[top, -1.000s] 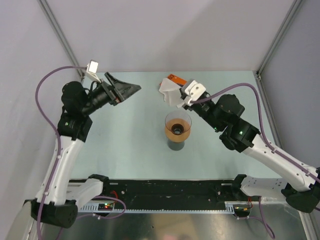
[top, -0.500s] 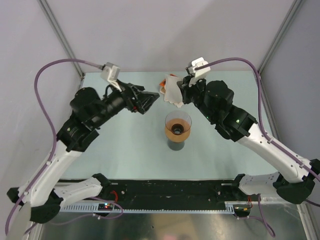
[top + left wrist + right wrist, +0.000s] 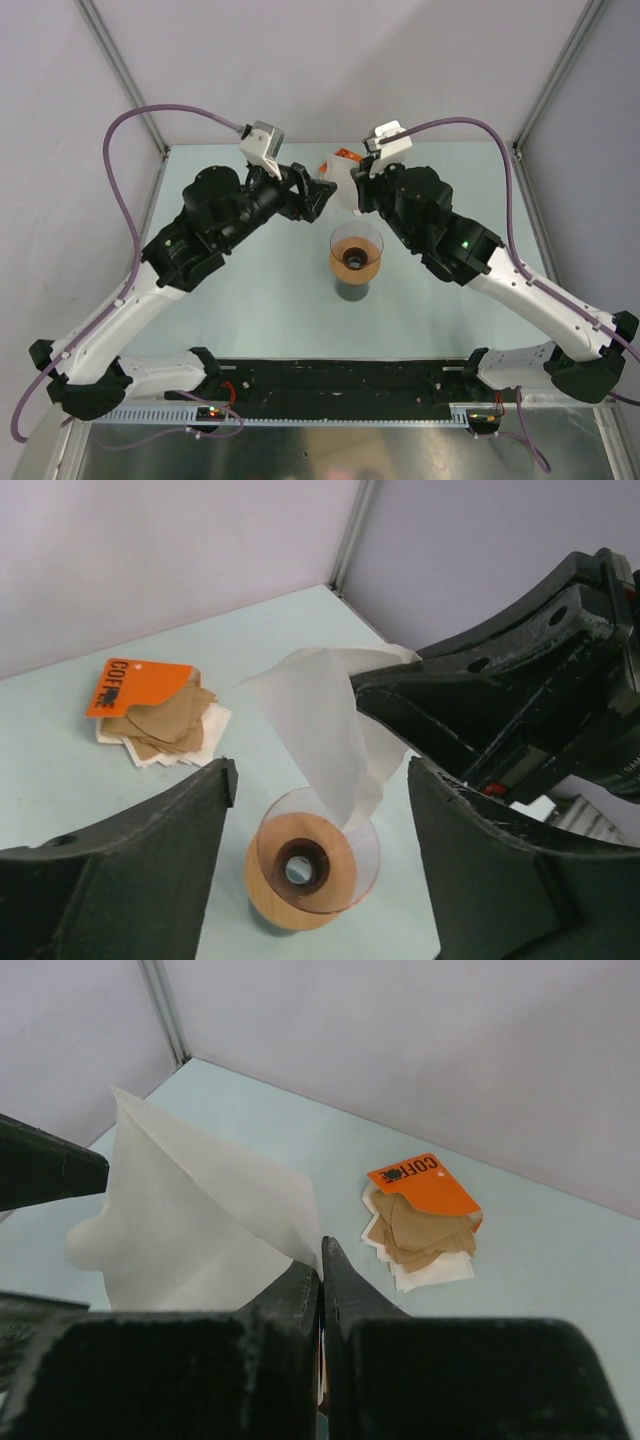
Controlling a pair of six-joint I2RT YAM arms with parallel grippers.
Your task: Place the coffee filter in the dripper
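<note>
**Filter held in the air beside the dripper**

From above, the right gripper (image 3: 356, 197) pinches the white filter (image 3: 337, 183) over the far part of the pale table (image 3: 250, 290). The left gripper (image 3: 322, 200) faces it just beside the paper, fingers spread. The clear dripper (image 3: 356, 243) sits nearer the arms' bases, on a tan ring (image 3: 340, 262) atop a dark cup (image 3: 352, 291); the filter hangs beyond its far rim. An orange pack (image 3: 346, 155) lies behind the grippers.

Left wrist camera: the left gripper (image 3: 320, 780) stands wide apart, its two fingers either side of the filter (image 3: 310, 720) and clear of it. The right gripper (image 3: 365, 692) clamps the paper's upper edge. The paper's lower end overlaps the dripper's (image 3: 357, 870) rim in this view; whether they touch cannot be told. The orange pack (image 3: 140, 685) lies on brown papers (image 3: 165, 725) at the far left.

Right wrist camera: the right gripper (image 3: 320, 1260) is pressed together on a corner of the filter (image 3: 190, 1220), which fans out to the left. The orange pack (image 3: 420, 1185) and brown papers (image 3: 415, 1230) lie on the table beyond
</note>
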